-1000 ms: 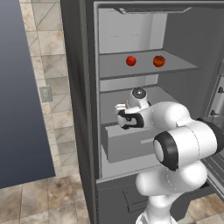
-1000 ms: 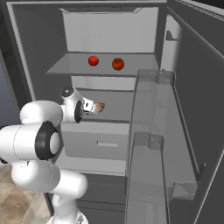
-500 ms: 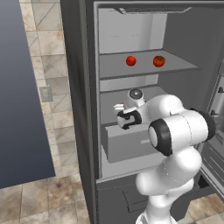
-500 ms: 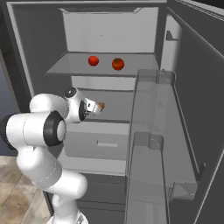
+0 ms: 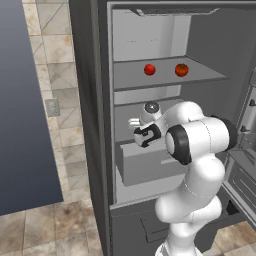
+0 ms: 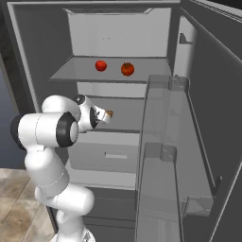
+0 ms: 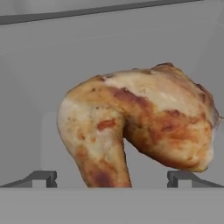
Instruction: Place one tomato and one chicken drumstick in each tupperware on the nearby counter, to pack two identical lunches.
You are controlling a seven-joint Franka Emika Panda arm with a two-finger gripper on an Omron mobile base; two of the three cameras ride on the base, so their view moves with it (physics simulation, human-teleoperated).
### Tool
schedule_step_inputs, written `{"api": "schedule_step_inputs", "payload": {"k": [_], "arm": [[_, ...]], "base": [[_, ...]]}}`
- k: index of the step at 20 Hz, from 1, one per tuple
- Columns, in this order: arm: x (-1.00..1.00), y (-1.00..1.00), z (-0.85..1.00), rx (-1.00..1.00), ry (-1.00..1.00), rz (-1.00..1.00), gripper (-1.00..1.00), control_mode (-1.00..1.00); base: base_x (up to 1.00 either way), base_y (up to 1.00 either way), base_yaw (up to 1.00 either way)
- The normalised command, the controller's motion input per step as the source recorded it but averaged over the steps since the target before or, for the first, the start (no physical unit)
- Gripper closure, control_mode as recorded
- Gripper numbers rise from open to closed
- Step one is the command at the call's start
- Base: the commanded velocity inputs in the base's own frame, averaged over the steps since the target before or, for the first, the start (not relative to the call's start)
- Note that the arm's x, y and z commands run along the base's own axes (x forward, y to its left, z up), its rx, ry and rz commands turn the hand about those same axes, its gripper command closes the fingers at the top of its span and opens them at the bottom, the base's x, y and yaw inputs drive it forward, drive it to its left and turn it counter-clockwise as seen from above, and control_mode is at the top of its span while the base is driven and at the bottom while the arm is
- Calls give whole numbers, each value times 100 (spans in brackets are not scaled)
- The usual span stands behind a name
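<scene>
Now fingers point(image 7: 46, 178) apart, straddling chicken drumstick point(image 7: 140, 127).

Glossy white rounded arm point(image 5: 200, 170) of bulbous shell segments, black ring joints between them, small grey disc cap near the wrist. Tool point(image 7: 112, 177) has two small dark grey square-tipped fingers point(image 7: 41, 177).

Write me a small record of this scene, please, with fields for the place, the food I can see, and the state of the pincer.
place: open fridge, door swung to the robot's right
upper shelf: two tomatoes, the left tomato and the right tomato, apart from each other
middle shelf: one chicken drumstick, lying just in front of the pincer
pincer: open, fingertips either side of the drumstick's narrow end, not closed on it
held: nothing
</scene>
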Motion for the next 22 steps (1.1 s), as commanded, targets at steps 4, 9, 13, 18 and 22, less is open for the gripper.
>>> {"api": "schedule_step_inputs", "payload": {"k": [4,9,13,18,22], "arm": [[17,0,-20,0,0,-3,-100,-100],[12,0,-20,0,0,-3,100,-100],[0,0,-24,0,0,-3,100,-100],[0,0,-22,0,0,-3,100,-100],[-46,-16,0,0,2,0,100,-100]], "base": [[0,0,0],[0,0,0],[0,0,0],[0,0,0],[0,0,0]]}}
